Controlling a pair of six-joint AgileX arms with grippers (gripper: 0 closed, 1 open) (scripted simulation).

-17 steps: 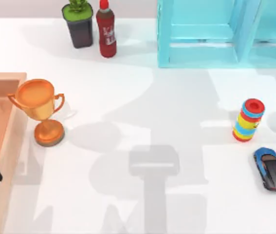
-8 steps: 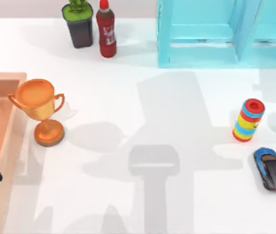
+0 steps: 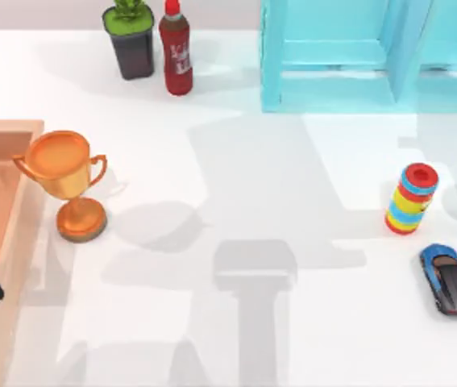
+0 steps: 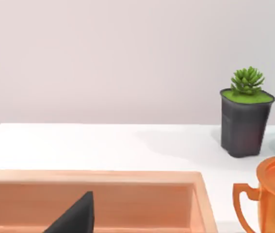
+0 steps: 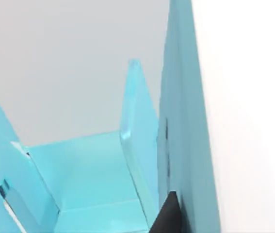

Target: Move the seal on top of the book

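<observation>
While nothing on the white table is showing me the seal resting on the book, I am judging the task to be at its very start: the pick, the carry and the placing are all lying ahead of me. I am not able to say where the seal or the book is lying at this moment, so I am treating finding them as the first thing left to do. My left gripper is hanging over the wooden tray at the table's left edge, with a dark tip of it standing in front of the tray's inner wall in the left wrist view. I cannot tell whether it is wide or narrow, or whether it is carrying anything. My right gripper is sitting close against the light-blue shelf unit at the back right of the table, and there too I cannot tell how it is set. Around me, the gold trophy is standing upright just beside the tray. The potted succulent and the red bottle are standing side by side at the back. The striped ring stack and the blue toy car are sitting near each other on the right. I am taking none of these as part of the job, only as things I am needing to steer around once I am reaching for the seal.
</observation>
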